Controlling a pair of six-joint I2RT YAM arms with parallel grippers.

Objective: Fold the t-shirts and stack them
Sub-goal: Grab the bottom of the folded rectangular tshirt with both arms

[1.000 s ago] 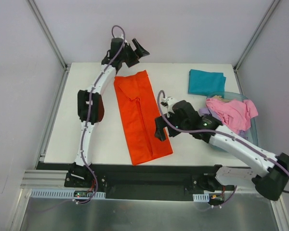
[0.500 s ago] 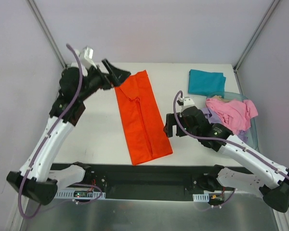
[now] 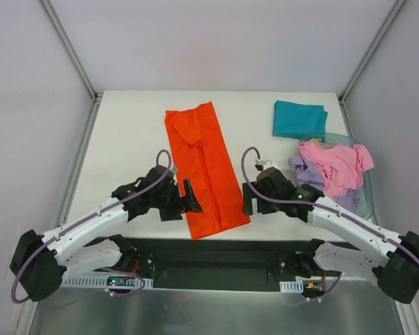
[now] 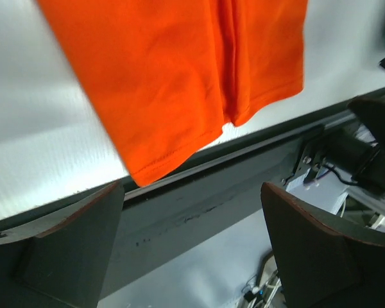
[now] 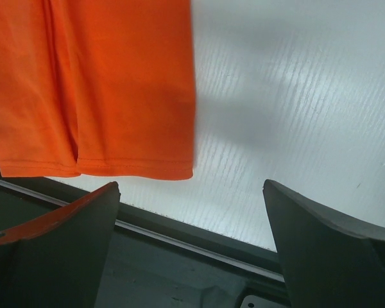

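Top external view: orange-red t-shirt (image 3: 204, 167) lies on the table (image 3: 133, 139) as a long lengthwise-folded strip, its near hem almost at the table's front edge.

Risks as I judge them:
- Hem is layered. In the left wrist view the folded edges stack at the seam. A pinch that takes only the top layer would peel the lengthwise fold open on the lift.
- Hem sits right at the front edge, so a low approach could strike the table lip or drag the cloth off it.
- If the two corners are taken at unequal depth, the cross fold comes out skewed.

Left gripper (image 3: 190, 197): at the shirt's near left corner, jaws spread wide, nothing between them. Can't tell whether it touches the cloth.
Right gripper (image 3: 247, 199): just beside the shirt's near right corner, jaws spread wide, empty. Right wrist view shows bare table under it.

Teal t-shirt (image 3: 299, 118) is folded, well apart to the shirt's far right. Pink t-shirt (image 3: 335, 164) and lavender t-shirt (image 3: 304, 167) are heaped right of the shirt, on the blue tub (image 3: 363, 202).
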